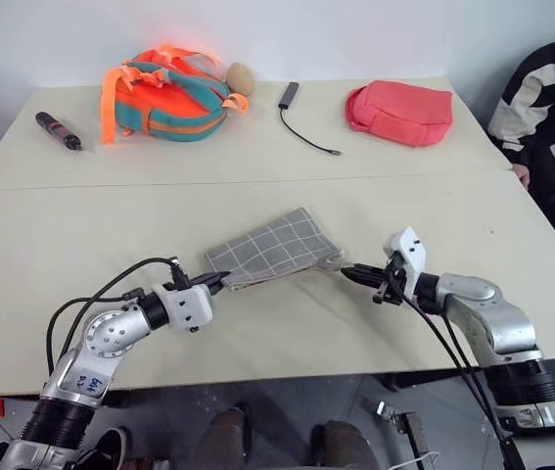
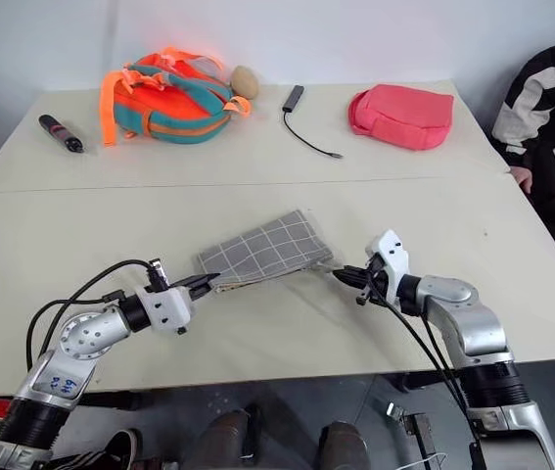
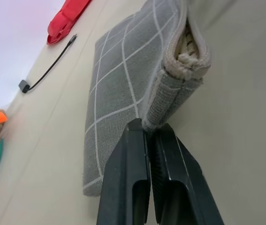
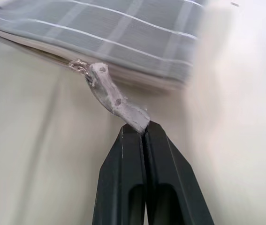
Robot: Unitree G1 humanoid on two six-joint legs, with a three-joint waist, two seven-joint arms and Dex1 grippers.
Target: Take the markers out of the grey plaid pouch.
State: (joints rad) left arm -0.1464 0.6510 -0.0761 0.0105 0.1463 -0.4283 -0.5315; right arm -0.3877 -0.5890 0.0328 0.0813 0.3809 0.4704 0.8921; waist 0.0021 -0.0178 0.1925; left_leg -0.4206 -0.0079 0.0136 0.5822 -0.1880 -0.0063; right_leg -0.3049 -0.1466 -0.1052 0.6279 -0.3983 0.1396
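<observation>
A: From the head camera, why is the grey plaid pouch stretched between the two arms?

B: My reading is that one end is anchored while the other draws the zip. The left gripper is clenched on the pouch's near-left corner, and the right gripper is clamped on the zip pull at the other end. The pouch is held up off the table along its near edge, directly between the two sets of fingertips.

A: And the left wrist camera?

B: Its fingers are pinched tight on the fabric corner. The pouch runs straight ahead of them, and just beyond the tips the seam gapes, showing beige lining. No markers can be made out inside.

A: The right wrist camera?

B: The fingers squeeze the end of the pale zip pull, which slants tautly from the tips up to the pouch's edge just ahead, so the pouch sits a pull's length beyond this gripper.
</observation>
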